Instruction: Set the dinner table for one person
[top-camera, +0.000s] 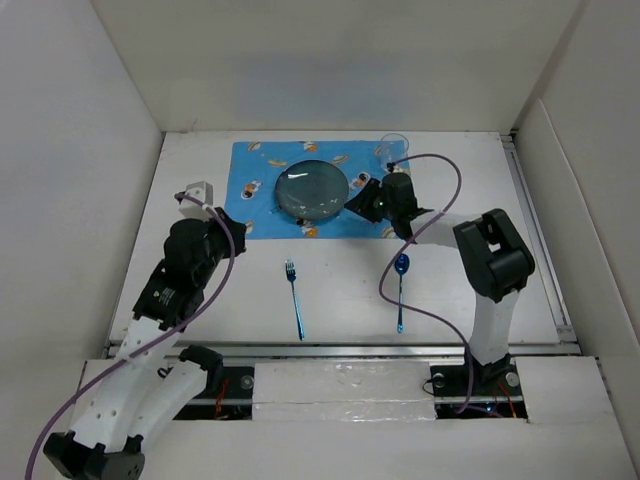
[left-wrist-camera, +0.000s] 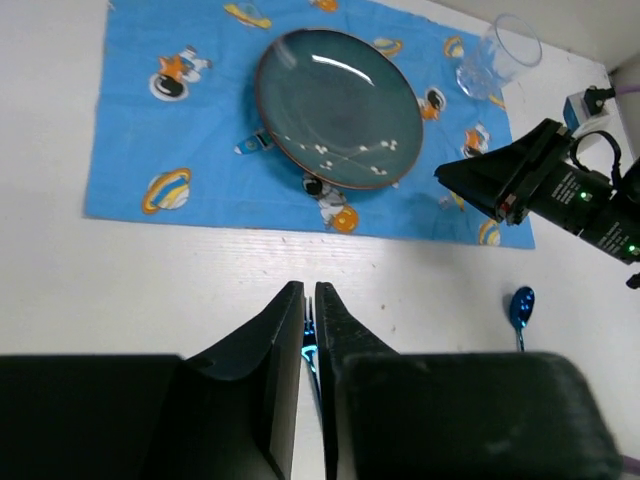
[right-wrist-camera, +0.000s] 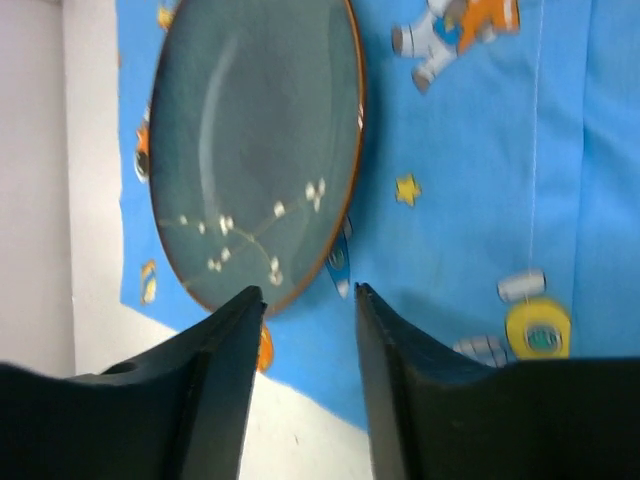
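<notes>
The white dinner table (top-camera: 345, 295) carries a blue patterned placemat (top-camera: 258, 192) with a dark teal plate (top-camera: 311, 190) on it and a clear glass (top-camera: 394, 147) at its far right corner. A blue fork (top-camera: 294, 297) and a blue spoon (top-camera: 401, 290) lie on the bare table in front of the mat. My left gripper (top-camera: 228, 225) hovers left of the fork, shut and empty; in the left wrist view (left-wrist-camera: 309, 288) a sliver of fork shows through the slit between the fingers. My right gripper (top-camera: 358, 200) is open and empty above the mat beside the plate's right rim (right-wrist-camera: 305, 295).
White panels wall the table on the left, back and right. A metal rail (top-camera: 535, 235) runs along the right side and another along the near edge. Purple cables loop from both arms, the right one (top-camera: 445, 175) hanging over the spoon area.
</notes>
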